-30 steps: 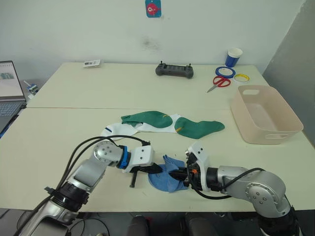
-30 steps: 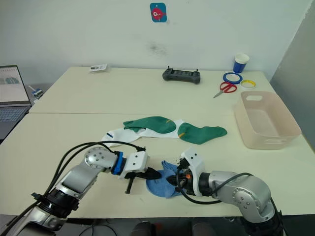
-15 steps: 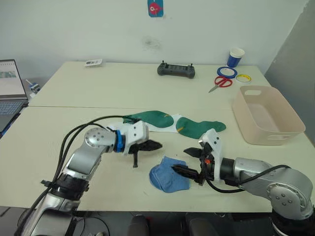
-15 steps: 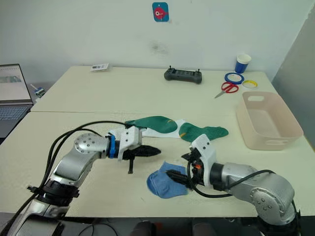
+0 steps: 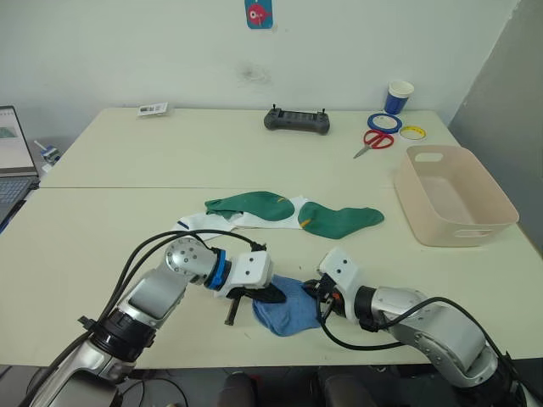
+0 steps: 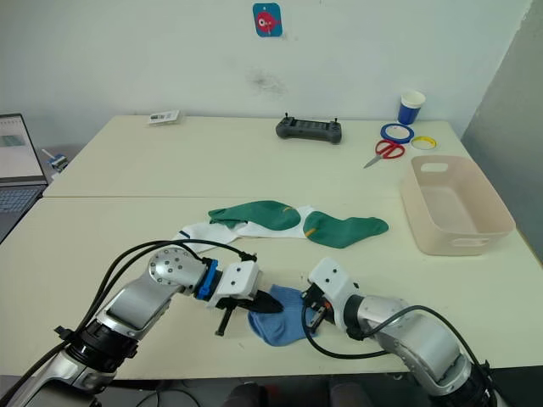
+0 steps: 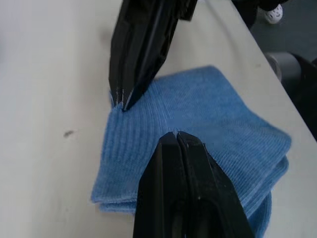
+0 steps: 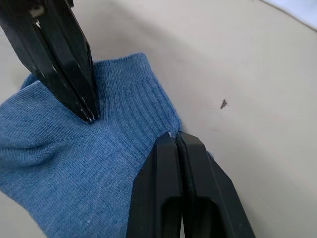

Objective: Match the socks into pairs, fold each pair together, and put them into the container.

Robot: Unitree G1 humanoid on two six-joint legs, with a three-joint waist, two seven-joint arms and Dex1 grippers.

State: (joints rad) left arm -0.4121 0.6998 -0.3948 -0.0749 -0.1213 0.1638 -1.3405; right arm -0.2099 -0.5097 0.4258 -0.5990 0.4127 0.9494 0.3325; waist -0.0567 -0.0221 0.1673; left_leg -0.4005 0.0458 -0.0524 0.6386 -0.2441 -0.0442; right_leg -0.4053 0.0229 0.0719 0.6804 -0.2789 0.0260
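Observation:
A folded light blue pair of socks (image 5: 288, 312) lies near the table's front edge. My left gripper (image 5: 278, 297) is shut, its tips resting on the pair's left side. My right gripper (image 5: 315, 298) is shut too, its tips at the pair's right edge. In the left wrist view my own shut fingers (image 7: 173, 148) press on the blue fabric (image 7: 208, 114), with the other gripper's tips just beyond. Two dark green socks (image 5: 254, 204) (image 5: 342, 220) lie mid-table over white socks (image 5: 202, 225). The beige-pink container (image 5: 472, 232) stands empty at the right.
At the back of the table lie a black controller (image 5: 297, 120), red scissors (image 5: 373, 142), a blue tape ring (image 5: 387, 123), a yellow ring (image 5: 415, 132) and a blue-and-white cup (image 5: 399, 96). A laptop (image 5: 10, 165) sits at the far left, a small card (image 5: 153, 108) behind.
Earlier both grippers were at the blue pair, then the left one was lifted away and the right one opened. Both are now on it and are shut.

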